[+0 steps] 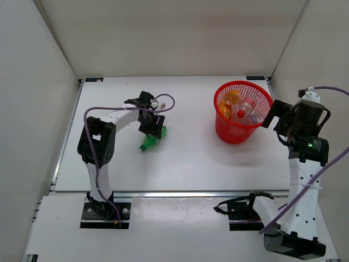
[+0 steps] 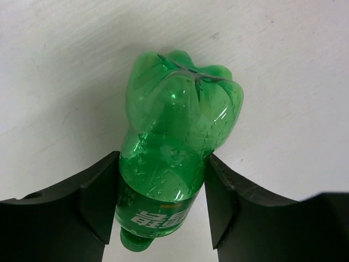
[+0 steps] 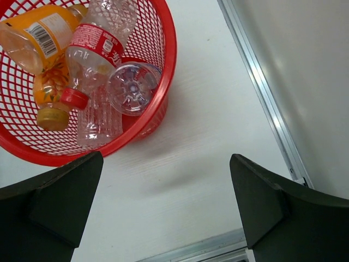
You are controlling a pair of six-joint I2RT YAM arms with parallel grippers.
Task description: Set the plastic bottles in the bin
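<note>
The left arm arches over the left-centre of the overhead view, its left gripper [image 1: 151, 124] clenched on the one green bottle [image 1: 154, 136]. The bottle lies on its side on the white table [image 1: 191, 161], and the black fingers [image 2: 98, 202] press both flanks of its lobed, translucent body. The right arm stands raised at the right edge, its right gripper [image 1: 274, 115] spread wide and holding nothing, just beside the one bin [image 1: 232, 132], a round red mesh basket at upper right. At least four bottles lie inside, among them an orange bottle [image 3: 32, 38] and a red-labelled clear bottle [image 3: 95, 41].
</note>
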